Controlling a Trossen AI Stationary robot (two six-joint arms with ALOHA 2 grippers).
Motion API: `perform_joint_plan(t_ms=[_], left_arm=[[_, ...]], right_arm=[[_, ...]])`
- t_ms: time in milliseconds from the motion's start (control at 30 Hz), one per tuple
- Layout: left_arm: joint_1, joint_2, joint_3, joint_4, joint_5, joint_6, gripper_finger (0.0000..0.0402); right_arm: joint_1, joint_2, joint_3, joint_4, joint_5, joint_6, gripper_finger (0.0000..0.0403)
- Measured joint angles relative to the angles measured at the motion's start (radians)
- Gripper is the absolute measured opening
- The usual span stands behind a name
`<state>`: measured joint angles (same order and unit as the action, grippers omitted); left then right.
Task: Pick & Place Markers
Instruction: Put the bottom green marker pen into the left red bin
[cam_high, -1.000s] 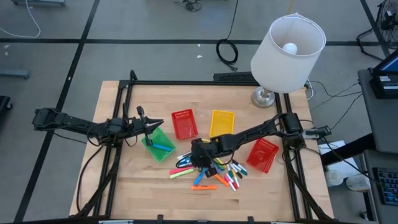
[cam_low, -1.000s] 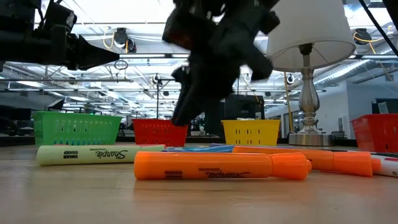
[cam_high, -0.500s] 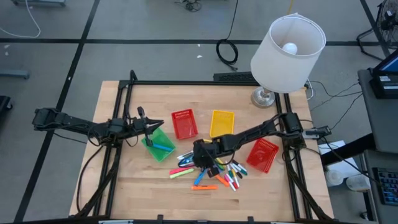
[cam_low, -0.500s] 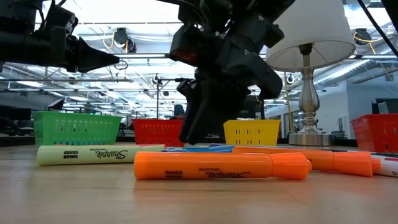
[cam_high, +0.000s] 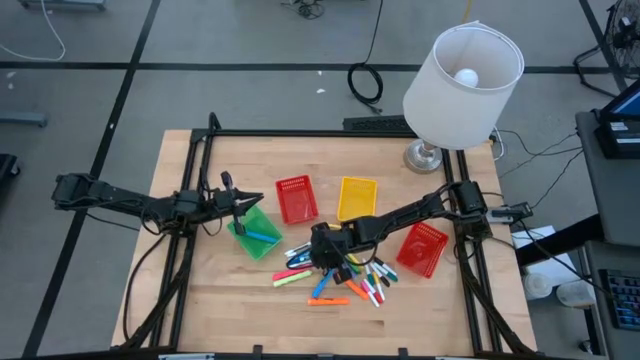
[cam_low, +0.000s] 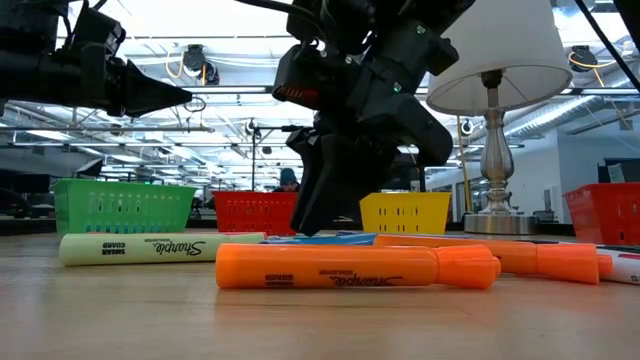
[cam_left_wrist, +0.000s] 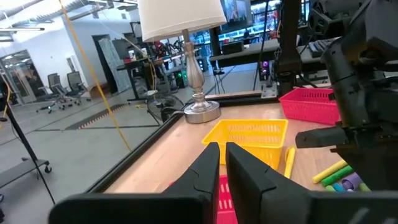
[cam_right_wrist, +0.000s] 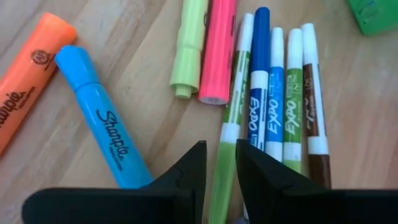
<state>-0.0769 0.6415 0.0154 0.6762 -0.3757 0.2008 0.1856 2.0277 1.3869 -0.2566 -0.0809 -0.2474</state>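
Behind the table, an open workshop with ceiling lights and desks is filling the low view, and the wooden table (cam_high: 220, 300) is showing pale planks with a fine grain.

The right gripper (cam_right_wrist: 219, 163) is hanging low over the markers (cam_high: 345, 278), which are lying in a loose heap at the lower middle of the high view, between the green basket (cam_high: 255, 232) on the left and a red basket (cam_high: 421, 248) on the right. Its two dark fingers are standing a little apart, with a narrow gap, and they are holding nothing; a light green marker (cam_right_wrist: 228, 134) is lying just under the gap. The left gripper (cam_left_wrist: 221, 163) is waiting above the green basket with its fingers almost together and empty.

To do this step well, I think the fingers should be opening a little wider, then going down on both sides of the light green marker only. The thin markers beside it, blue (cam_right_wrist: 259, 84) and brown (cam_right_wrist: 312, 93), are lying close and parallel, so a finger could easily be pushing one of them. Gripping near the middle of the barrel should be keeping it level.

The markers are smooth round plastic sticks, so they probably roll easily. The thick blue highlighter (cam_right_wrist: 102, 121) and the orange one (cam_low: 355, 266) are looking wider, with printed labels. The baskets, including a yellow basket (cam_high: 357, 196), are mesh plastic with thin walls.
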Motion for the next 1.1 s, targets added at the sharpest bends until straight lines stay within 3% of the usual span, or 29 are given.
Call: perform_joint_plan(t_ms=[933, 1100], left_arm=[[0.000, 0.000, 0.000, 0.007, 0.000, 0.000, 0.0037], [0.000, 0.000, 0.000, 0.009, 0.000, -0.001, 0.0037]], right_arm=[[-0.009, -0.001, -0.061, 0.028, -0.032, 0.026, 0.0072], [-0.009, -0.001, -0.061, 0.028, -0.028, 0.029, 0.0034]])
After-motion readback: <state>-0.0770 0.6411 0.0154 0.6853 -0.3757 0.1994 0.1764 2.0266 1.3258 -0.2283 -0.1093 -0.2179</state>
